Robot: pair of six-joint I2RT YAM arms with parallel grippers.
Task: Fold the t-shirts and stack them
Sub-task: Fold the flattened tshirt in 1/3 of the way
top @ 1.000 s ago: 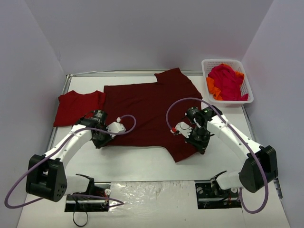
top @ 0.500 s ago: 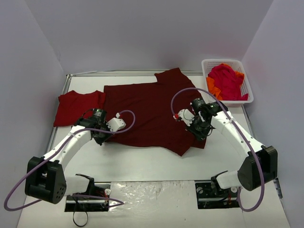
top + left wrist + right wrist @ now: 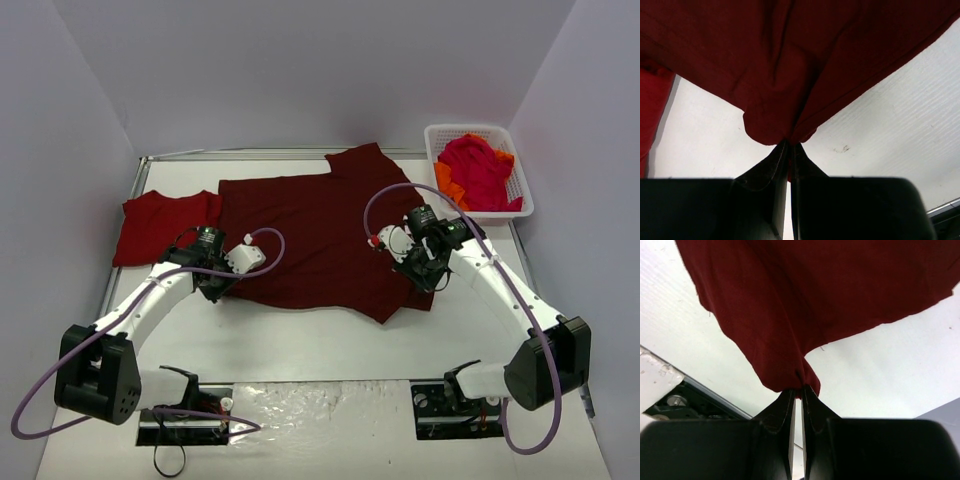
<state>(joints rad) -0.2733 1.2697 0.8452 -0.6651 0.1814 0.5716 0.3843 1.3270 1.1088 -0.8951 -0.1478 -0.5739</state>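
Note:
A large dark maroon t-shirt [image 3: 310, 225] lies spread on the white table. My left gripper [image 3: 213, 290] is shut on its near left hem; in the left wrist view the cloth [image 3: 790, 75] bunches at my closed fingertips [image 3: 789, 146]. My right gripper [image 3: 432, 282] is shut on its near right edge; in the right wrist view the cloth [image 3: 805, 305] hangs pinched at the tips [image 3: 799, 389]. A brighter red t-shirt [image 3: 160, 222] lies folded at the far left. Crimson and orange t-shirts [image 3: 478, 172] are heaped in the basket.
The white lattice basket [image 3: 436, 135] stands at the back right. The table's raised metal rim [image 3: 135, 190] runs along the left and back. Purple cables loop over both arms. A glossy strip and the arm bases lie along the near edge.
My right gripper has moved away from the near edge with the maroon shirt's hem in it. The shirt's near right part has been drawn back a little and now lies farther from me.

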